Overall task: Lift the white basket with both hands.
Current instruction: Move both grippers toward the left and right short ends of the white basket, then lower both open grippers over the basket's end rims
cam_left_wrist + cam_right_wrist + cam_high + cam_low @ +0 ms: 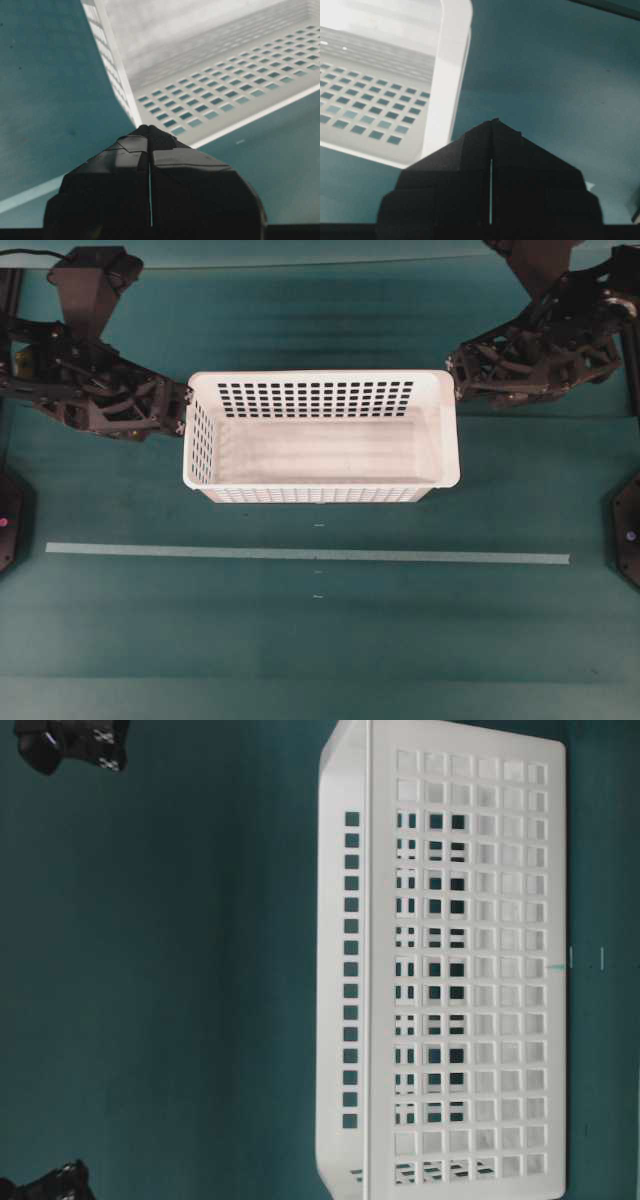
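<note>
Although its floor and far wall showed plainly from overhead, the white basket [322, 435] hid its own near wall behind the rolled rim, where only a thin strip of holes appeared. It sat upright on the green bench [320, 640], in the middle, behind a pale tape line [308, 555]. In the table-level view, which was turned on its side, the basket [470, 970] ran off the bottom edge.

The left gripper [186, 395] stood at the basket's far left corner, its fingers pressed together on nothing; its wrist camera showed the closed tip [149, 131] just short of the rim corner, and whether it touched could not be told. The right gripper [452, 368] sat at the far right corner, likewise pressed shut and empty [491, 122], beside the rim rather than around it. Both arms were cut off by the overhead frame's edges, and the table-level view caught only dark scraps of them.
</note>
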